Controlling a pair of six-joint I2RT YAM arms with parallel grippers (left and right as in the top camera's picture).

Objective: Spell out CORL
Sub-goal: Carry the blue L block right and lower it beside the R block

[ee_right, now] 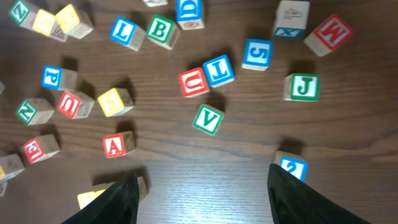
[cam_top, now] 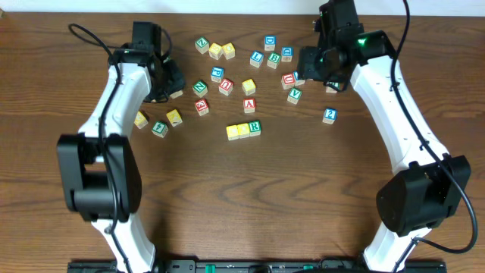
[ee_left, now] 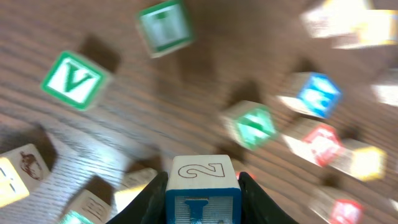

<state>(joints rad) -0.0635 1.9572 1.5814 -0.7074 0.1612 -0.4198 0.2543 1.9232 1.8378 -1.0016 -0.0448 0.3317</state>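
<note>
Since these cubes look like light, stiff wood with flat painted faces, I judge them easy to carry but liable to swivel if pinched off-centre, so I would clamp two opposite faces squarely at mid-height. My left claw [ee_left: 203, 186] is clenched on a block [ee_left: 199, 169] with a 2 on top; the blue letter on its front is cut off by the frame, and I cannot read it. My right claw [ee_right: 202, 175] hangs spread wide, holding nothing. At about eight o'clock from it lies the started row [cam_top: 243, 130]: two yellow blocks I cannot read, and a green R [cam_top: 255, 127] at the three o'clock end. Farther out, at nine o'clock from the right claw, sits a blue L [ee_right: 126, 32], with a green B [ee_right: 163, 30] just beside it at three o'clock. I would take the L by its twelve and six o'clock faces, clear of the B.
</note>
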